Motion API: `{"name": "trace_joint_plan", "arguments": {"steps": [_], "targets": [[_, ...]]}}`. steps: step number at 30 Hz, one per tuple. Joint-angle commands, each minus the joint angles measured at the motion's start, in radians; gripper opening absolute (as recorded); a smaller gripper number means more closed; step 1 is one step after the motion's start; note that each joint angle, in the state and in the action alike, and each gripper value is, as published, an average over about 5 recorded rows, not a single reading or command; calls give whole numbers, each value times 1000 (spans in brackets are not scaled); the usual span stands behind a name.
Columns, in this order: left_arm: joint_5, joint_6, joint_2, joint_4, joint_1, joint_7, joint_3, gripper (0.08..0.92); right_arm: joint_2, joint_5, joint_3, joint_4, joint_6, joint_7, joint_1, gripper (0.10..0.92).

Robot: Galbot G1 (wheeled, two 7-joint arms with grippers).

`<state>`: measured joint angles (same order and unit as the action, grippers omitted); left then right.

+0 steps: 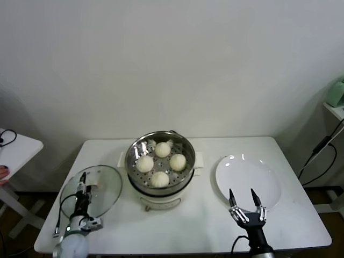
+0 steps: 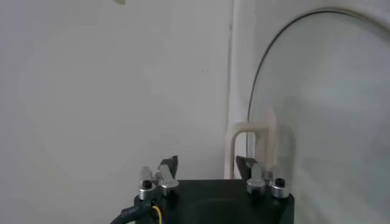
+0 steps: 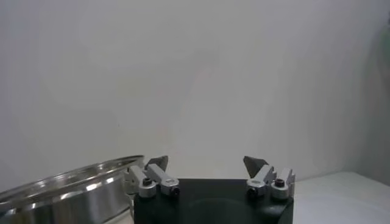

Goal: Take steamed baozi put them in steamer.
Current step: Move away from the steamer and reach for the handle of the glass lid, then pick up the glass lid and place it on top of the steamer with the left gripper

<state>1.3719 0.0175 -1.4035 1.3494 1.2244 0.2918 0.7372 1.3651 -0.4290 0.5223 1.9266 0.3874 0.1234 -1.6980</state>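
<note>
Several off-white steamed baozi point(image 1: 163, 149) lie on the perforated tray inside the shiny steamer point(image 1: 128, 161), mid-table on its cream base. My left gripper point(image 1: 80, 186) stands over the round glass lid point(image 1: 106, 185) to the steamer's left. In the left wrist view its jaws point(image 2: 207, 161) are apart with the lid's handle between them. The lid's cream handle point(image 2: 247, 131) rises just beside one fingertip. My right gripper point(image 1: 242, 196) is open and empty at the near right, by the plate. The right wrist view shows it point(image 3: 206, 161) with the steamer's steel wall point(image 3: 67, 189) off to one side.
A flat white plate point(image 1: 269, 177) lies right of the steamer with nothing on it. A small white side table point(image 1: 16, 145) stands beyond the table's left edge. Cables hang at the far right point(image 1: 322, 156). A plain wall backs the table.
</note>
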Motion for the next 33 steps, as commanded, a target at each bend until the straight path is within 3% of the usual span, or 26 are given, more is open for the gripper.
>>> {"name": "trace_joint_plan", "arguments": {"steps": [1,17,23,33], "targets": [[8,8,1,-23,-9,9,1,593,0,-2,2,2,1,-1,1,823],[10,7,0,14,28,54,2,152,1,-5,2,9,13,0,-1,823],[-16,-12,16,119,54,41,7,140,-5,-2,3,11,5,1,-15,823],[-98,-78,87,353,106,-91,-1,140,-21,0,7,9,-21,-4,-39,823]]}}
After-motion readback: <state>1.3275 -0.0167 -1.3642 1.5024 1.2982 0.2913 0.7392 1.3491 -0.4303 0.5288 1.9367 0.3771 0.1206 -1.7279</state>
